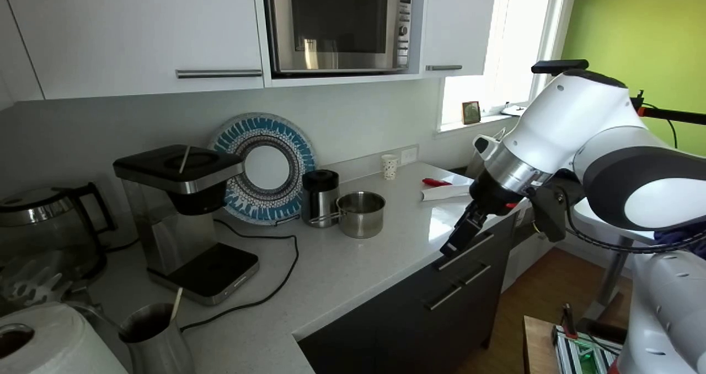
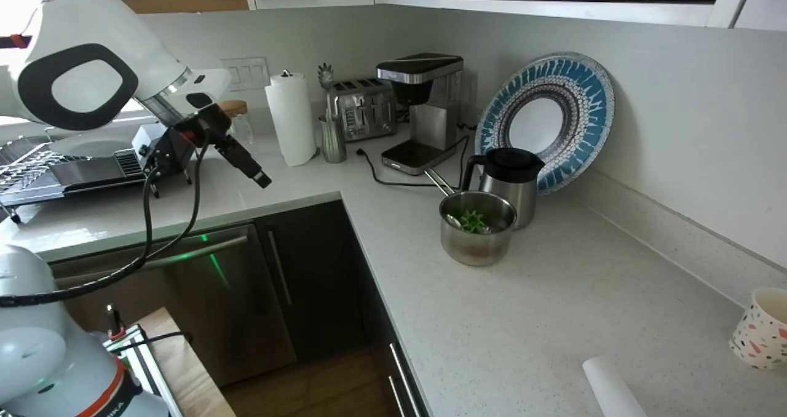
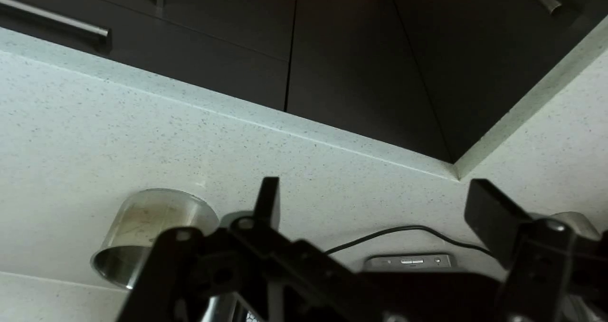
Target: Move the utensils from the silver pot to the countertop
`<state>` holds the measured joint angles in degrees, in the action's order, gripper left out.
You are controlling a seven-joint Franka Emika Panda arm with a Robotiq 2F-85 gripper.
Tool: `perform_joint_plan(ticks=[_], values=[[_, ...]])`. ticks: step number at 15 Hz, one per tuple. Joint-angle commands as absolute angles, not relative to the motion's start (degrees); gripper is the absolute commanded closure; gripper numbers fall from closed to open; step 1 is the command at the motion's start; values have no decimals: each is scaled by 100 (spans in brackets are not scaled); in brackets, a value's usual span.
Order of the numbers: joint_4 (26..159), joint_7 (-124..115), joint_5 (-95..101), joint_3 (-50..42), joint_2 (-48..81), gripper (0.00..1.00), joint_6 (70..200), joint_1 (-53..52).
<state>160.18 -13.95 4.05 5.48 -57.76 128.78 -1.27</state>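
The silver pot (image 1: pixel 361 222) stands upright on the countertop (image 1: pixel 325 269), its handle pointing toward the coffee machine. In an exterior view, a green spiky thing (image 2: pixel 472 221) lies inside the pot (image 2: pixel 476 245), with a thin pale piece of the utensils (image 2: pixel 454 222) against the inner wall. The rest of the utensils is hidden by the pot's wall. My gripper (image 1: pixel 450 248) hangs in the air, pointing down, well apart from the pot. In the wrist view the gripper (image 3: pixel 375 182) is open, nothing between its fingers, and the pot (image 3: pixel 156 217) shows at lower left.
A black-lidded steel canister (image 2: pixel 513 180) stands right beside the pot. Behind are a patterned blue plate (image 1: pixel 268 170) and a coffee machine (image 1: pixel 185 219) with a black cable (image 1: pixel 292 269). A paper cup (image 1: pixel 389 167) and white roll (image 2: pixel 612 386) occupy the window end.
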Motion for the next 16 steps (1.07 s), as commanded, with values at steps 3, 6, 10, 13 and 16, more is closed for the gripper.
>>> perform_joint_plan(ticks=[3,6,10,13,16], values=[[16010,-1317,308,618,-5780,0,12872,-43],[15713,-1344,365,223,-5297,0,13271,442],[15330,-887,103,-668,-4369,0,14156,695],[14874,-504,-462,-1346,-3513,0,14299,548],[15002,-479,-517,-1216,-3636,0,14241,806]])
